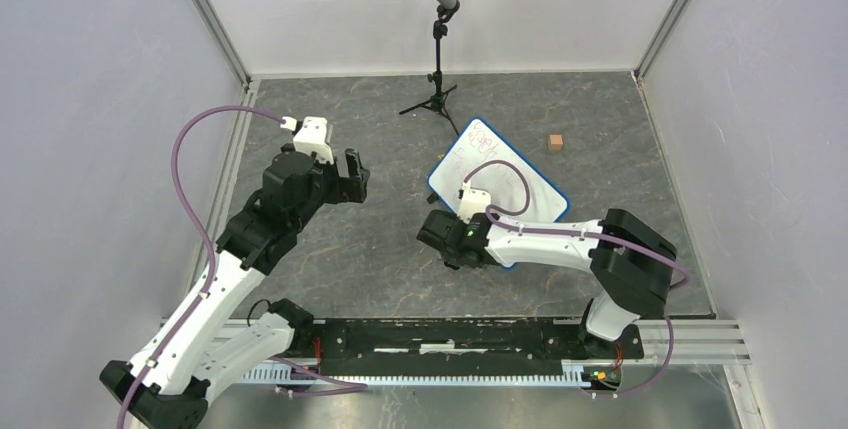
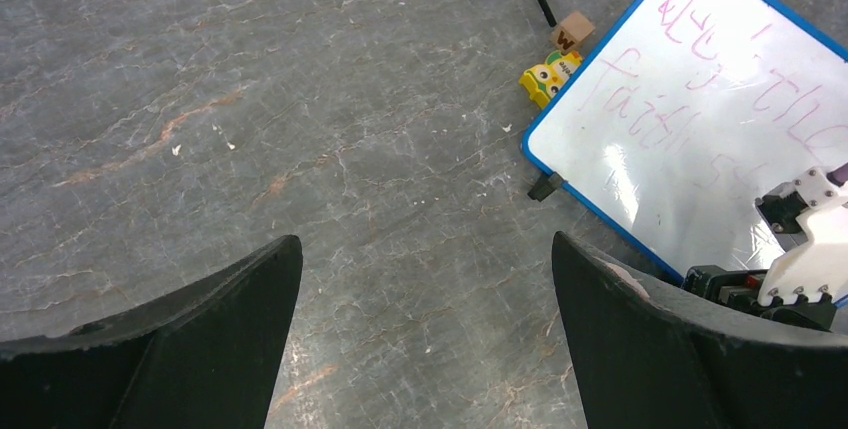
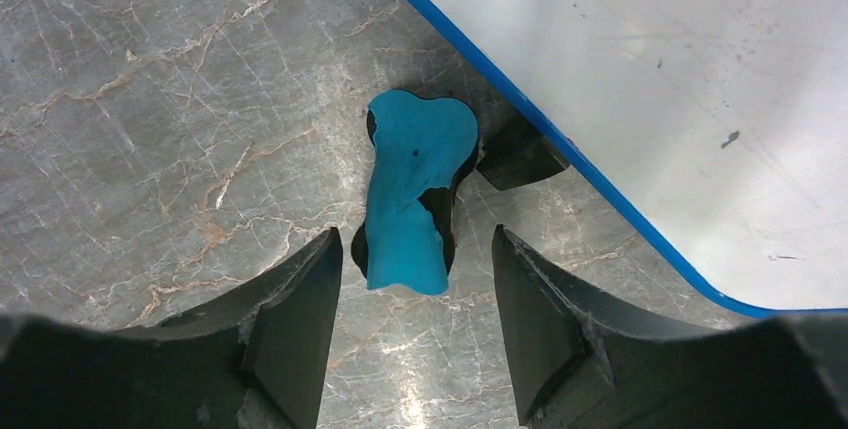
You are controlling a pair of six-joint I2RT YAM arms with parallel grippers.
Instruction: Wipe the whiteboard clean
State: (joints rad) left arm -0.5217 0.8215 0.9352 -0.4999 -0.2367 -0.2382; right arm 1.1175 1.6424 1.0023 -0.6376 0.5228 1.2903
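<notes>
The whiteboard lies flat on the table right of centre, blue-rimmed, with faint pink writing on its face. A small blue-and-black eraser lies on the table just off the board's edge. My right gripper is open right over it, and the eraser's near end sits between the fingertips without touching them. In the top view the right gripper is at the board's near left corner and hides the eraser. My left gripper is open and empty, left of the board.
A microphone tripod stands behind the board. A small wooden cube lies to the board's right. A yellow toy block sits at the board's left edge. A small black piece lies against the board's rim beside the eraser.
</notes>
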